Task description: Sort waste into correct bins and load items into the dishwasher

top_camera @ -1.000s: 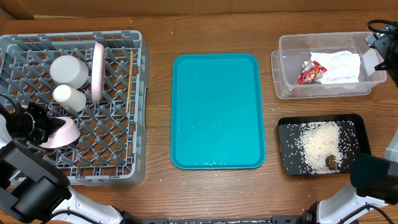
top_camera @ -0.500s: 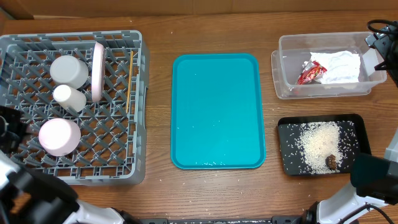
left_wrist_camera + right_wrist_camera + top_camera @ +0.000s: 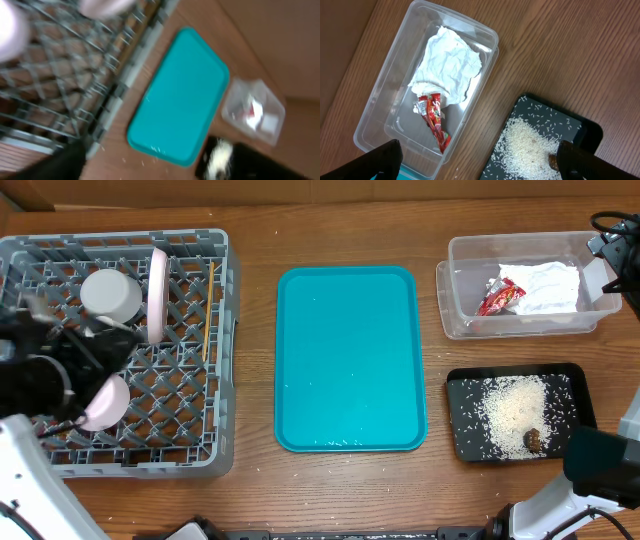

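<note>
Near-final state. Wrapper (image 3: 497,298) and napkin (image 3: 548,283) lie in the tub (image 3: 450,290); rice (image 3: 515,408) and lump (image 3: 534,440) lie in the black tray (image 3: 460,415). Plate (image 3: 157,292) on edge, cup (image 3: 110,293), bowl (image 3: 105,402) and chopsticks (image 3: 208,310) sit in the rack (image 3: 225,350); nothing shows on the teal tray (image 3: 350,360), so little seems left. Left gripper (image 3: 70,365), blurred above the rack beside the bowl: fingers wide apart. Right gripper (image 3: 482,162): fingers wide apart, holding nothing.

We get bright, even light from above, with small glints on the teal tray (image 3: 350,360). The left arm (image 3: 50,370) smears with motion, our left wrist view streaks throughout, and the clear tub (image 3: 385,105) stays crisp.
</note>
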